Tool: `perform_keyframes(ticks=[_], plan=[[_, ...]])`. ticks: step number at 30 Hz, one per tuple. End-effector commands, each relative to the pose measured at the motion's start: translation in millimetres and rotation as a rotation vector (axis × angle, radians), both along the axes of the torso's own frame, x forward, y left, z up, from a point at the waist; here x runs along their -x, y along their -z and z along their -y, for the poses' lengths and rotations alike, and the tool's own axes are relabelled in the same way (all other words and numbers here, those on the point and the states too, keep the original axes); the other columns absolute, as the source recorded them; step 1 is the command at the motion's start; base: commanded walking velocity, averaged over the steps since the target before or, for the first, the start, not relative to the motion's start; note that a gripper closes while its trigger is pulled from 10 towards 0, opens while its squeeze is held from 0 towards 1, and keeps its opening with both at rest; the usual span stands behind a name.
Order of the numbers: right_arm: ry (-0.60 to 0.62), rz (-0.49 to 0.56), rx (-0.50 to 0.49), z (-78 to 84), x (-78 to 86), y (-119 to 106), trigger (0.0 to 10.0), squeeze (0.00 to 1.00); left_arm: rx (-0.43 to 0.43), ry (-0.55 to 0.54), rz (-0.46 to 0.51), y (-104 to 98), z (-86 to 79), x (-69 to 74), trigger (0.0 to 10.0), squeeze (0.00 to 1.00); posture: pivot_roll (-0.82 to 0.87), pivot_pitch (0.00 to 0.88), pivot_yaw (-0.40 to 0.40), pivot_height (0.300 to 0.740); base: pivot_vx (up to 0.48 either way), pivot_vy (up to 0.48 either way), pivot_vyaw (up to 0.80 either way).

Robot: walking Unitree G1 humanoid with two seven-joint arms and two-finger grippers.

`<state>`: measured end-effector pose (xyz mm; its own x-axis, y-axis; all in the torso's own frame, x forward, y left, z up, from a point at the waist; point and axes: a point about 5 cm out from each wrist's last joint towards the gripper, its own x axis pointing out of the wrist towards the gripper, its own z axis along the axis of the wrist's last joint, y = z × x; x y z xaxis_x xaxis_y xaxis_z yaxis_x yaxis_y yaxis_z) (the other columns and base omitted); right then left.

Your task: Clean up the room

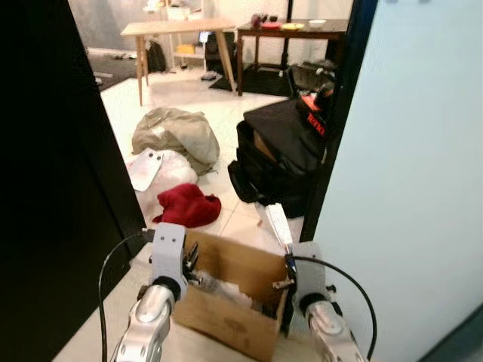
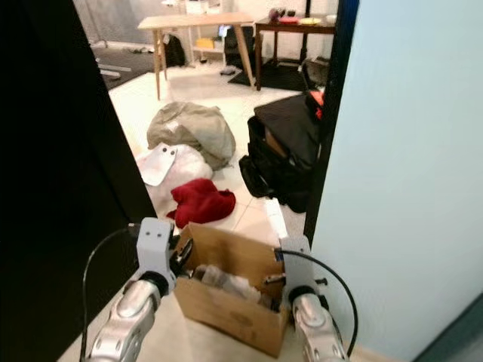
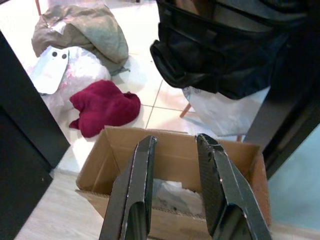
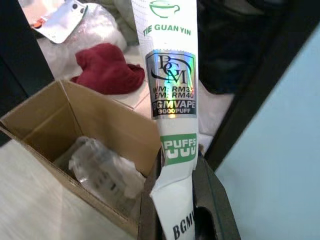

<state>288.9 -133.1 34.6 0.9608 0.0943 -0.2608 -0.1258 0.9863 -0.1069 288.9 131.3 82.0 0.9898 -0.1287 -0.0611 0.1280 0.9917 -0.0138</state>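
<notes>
An open cardboard box (image 1: pixel 234 320) sits on the floor right in front of me, with crumpled clear plastic (image 4: pixel 100 165) inside. My right gripper (image 4: pixel 177 170) is shut on a long white packet (image 4: pixel 170 80) with green lettering. It holds the packet upright over the box's right end (image 1: pixel 278 222). My left gripper (image 3: pixel 176 140) is open with nothing between its fingers, hovering over the box's near left side (image 1: pixel 189 260). A red cloth (image 1: pixel 187 205) lies crumpled on the tiles just beyond the box.
A black bag (image 1: pixel 279 154) stands behind the box on the right. A white plastic bag (image 1: pixel 162 173) and a beige sack (image 1: pixel 175 132) lie past the red cloth. A dark panel (image 1: pixel 53 188) is close on my left and a pale wall (image 1: pixel 407 188) on my right. Tables (image 1: pixel 177 29) stand at the back.
</notes>
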Motion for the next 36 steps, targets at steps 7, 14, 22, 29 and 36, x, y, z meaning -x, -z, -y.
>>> perform_keyframes(ticks=[7,14,22,29,36], plan=[[-0.01,-0.017,-0.012,-5.8,2.8,3.6,10.0,0.0,-0.011,-0.018,-0.019,4.4,-6.4,2.7,10.0,0.0,0.02,0.041,0.005,0.739,0.258,0.0,0.0],[-0.01,-0.016,-0.013,-5.6,2.6,3.4,10.0,0.0,-0.007,-0.021,-0.017,3.6,-6.7,2.1,10.0,0.0,0.02,0.044,0.004,0.739,0.254,0.0,0.0],[-0.009,-0.016,-0.015,-5.8,2.5,3.1,10.0,0.0,-0.006,-0.024,-0.013,2.6,-7.9,2.1,10.0,0.0,0.02,0.047,0.005,0.739,0.256,0.0,0.0],[-0.009,-0.017,-0.015,-5.7,2.7,3.4,10.0,0.0,-0.004,-0.025,-0.011,2.4,-8.1,2.2,10.0,0.0,0.02,0.048,0.004,0.739,0.256,0.0,0.0],[-0.009,-0.017,-0.014,-5.8,2.6,3.5,10.0,0.0,-0.004,-0.025,-0.01,2.0,-8.4,1.9,10.0,0.0,0.02,0.048,0.006,0.739,0.256,0.0,0.0]])
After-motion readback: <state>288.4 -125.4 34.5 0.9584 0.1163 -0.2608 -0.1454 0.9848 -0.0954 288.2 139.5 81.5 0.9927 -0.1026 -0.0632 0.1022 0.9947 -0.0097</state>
